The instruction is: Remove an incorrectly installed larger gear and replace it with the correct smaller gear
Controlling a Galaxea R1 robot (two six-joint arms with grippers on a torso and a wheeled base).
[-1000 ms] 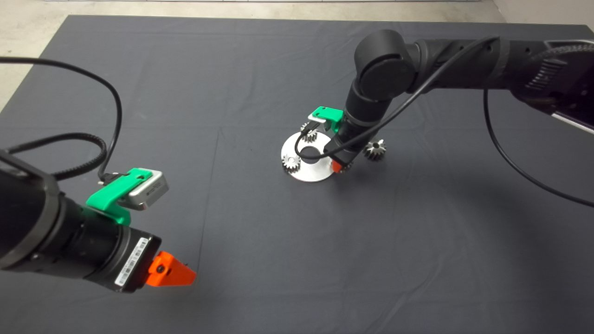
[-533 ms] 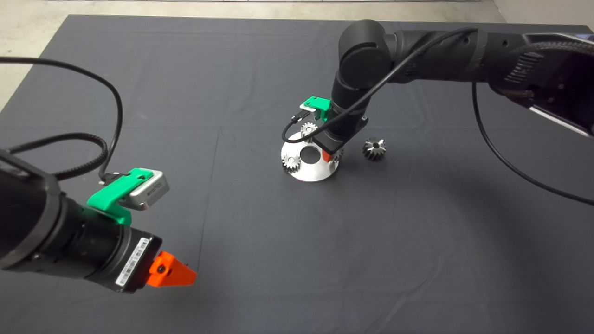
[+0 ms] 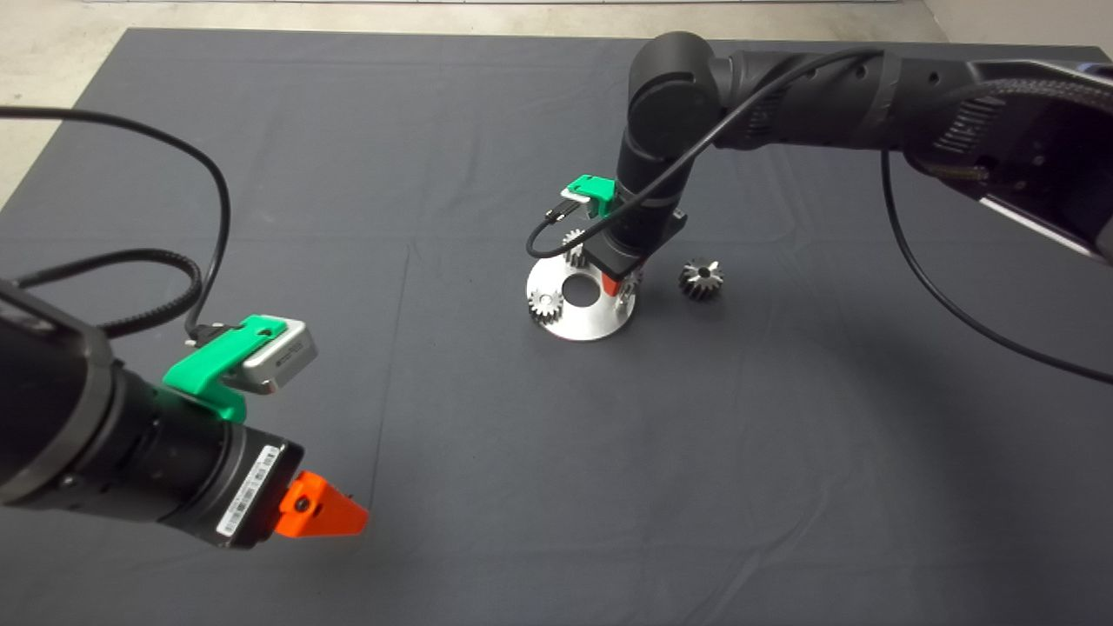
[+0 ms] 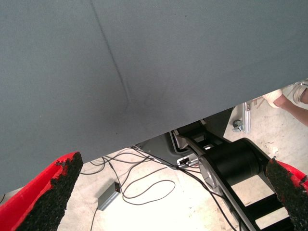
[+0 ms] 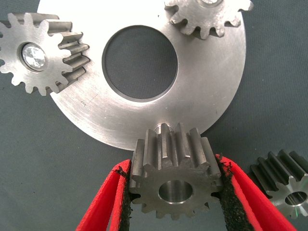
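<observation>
Overhead, right claw [image 5: 174, 192] hides gripped smaller gear [image 5: 174, 175]

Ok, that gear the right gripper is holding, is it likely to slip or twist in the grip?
The smaller gear looks like solid steel, so it is probably rigid and heavy for its size. The right gripper clamps it by the tooth tips only, so it might pivot if bumped. The rough black pads likely resist slipping.

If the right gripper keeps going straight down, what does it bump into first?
Probably the round plate. The right gripper holds the smaller gear just over the plate's edge, so that gear would likely meet it first, though depth is unclear.
</observation>
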